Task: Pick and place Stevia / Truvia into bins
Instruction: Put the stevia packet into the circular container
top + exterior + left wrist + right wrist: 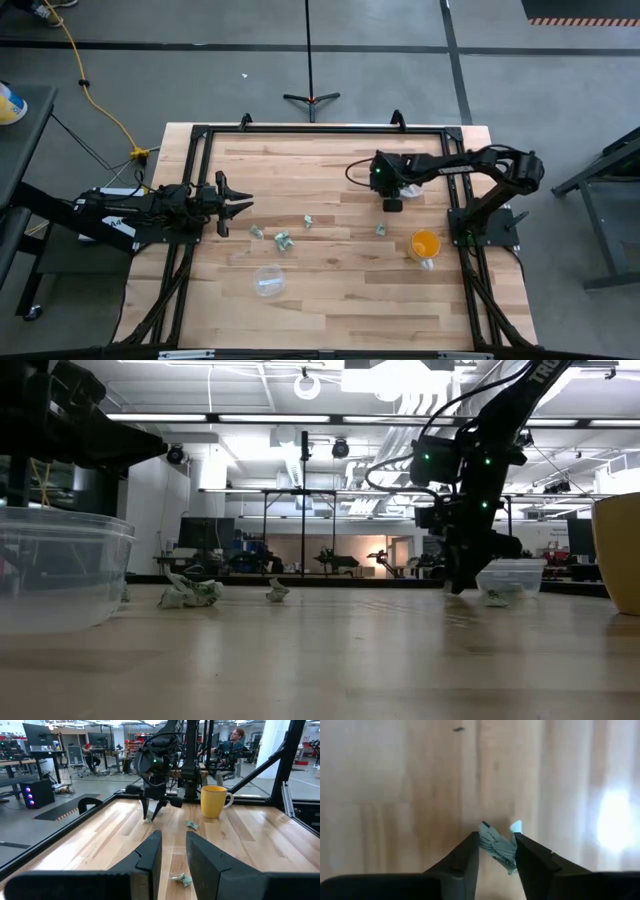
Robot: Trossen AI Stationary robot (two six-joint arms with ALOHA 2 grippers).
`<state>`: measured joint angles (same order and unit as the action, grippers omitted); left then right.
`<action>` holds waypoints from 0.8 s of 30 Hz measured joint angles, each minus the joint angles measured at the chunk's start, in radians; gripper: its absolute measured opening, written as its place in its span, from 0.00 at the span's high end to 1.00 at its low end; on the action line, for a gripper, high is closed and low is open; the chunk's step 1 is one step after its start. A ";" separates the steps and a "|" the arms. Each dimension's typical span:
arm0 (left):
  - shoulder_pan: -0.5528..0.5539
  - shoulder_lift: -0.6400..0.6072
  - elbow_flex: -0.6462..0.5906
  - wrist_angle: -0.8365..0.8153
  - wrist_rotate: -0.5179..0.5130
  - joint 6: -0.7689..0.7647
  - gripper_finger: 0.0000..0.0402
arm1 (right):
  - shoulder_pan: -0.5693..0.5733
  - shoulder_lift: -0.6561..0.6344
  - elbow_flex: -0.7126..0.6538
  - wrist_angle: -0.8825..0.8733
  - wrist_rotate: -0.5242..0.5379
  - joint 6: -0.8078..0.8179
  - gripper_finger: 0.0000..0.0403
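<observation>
Small green-and-white Stevia packets lie crumpled on the wooden table: one [257, 231], one [282, 240], one [309, 222] and one [380, 229]. One clear bin [268, 280] stands near the front; the other bin [410, 187] is partly hidden under the right arm. My right gripper [497, 845] points down at the table beside that bin, shut on a crumpled packet [495, 846]. My left gripper [236, 205] hovers open at the table's left edge, touching nothing. My right gripper pinches the crumpled Stevia packet [492, 844] between its two fingers [467, 857], coming from above and pointing down. The packet's white corner [516, 826] sticks out past the fingertips. In the low view the fingertips [458, 586] are down at the table top.
An orange cup [425, 244] stands right of centre, near the right arm's base. A black frame [320, 130] runs around the table's edges. Bare wood lies between the loose packets and the front edge. People sit at desks in the room beyond the table.
</observation>
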<state>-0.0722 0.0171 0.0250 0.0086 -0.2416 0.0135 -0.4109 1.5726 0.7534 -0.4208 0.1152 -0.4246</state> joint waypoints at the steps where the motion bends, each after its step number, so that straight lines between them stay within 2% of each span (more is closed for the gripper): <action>1: 0.000 0.000 0.000 0.000 0.000 0.000 0.70 | 0.004 -0.002 0.010 -0.010 0.010 0.002 0.76; 7: 0.000 0.000 0.000 0.000 0.000 0.000 0.70 | 0.008 -0.002 0.120 -0.113 0.036 0.043 0.91; 10: 0.000 0.000 0.000 0.000 0.000 0.000 0.70 | 0.007 -0.002 0.205 -0.246 0.045 0.070 0.98; 18: 0.000 0.000 0.000 0.000 0.000 0.000 0.70 | 0.005 -0.003 0.357 -0.659 0.113 0.198 0.93; 21: 0.000 0.000 0.000 0.000 0.000 0.000 0.70 | -0.002 -0.004 0.359 -0.744 0.115 0.244 0.94; 24: 0.000 0.000 0.000 0.000 0.000 0.000 0.70 | -0.017 -0.004 0.351 -0.746 0.115 0.282 0.95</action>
<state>-0.0723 0.0170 0.0250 0.0086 -0.2413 0.0132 -0.4279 1.5688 1.1048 -1.1664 0.2306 -0.1428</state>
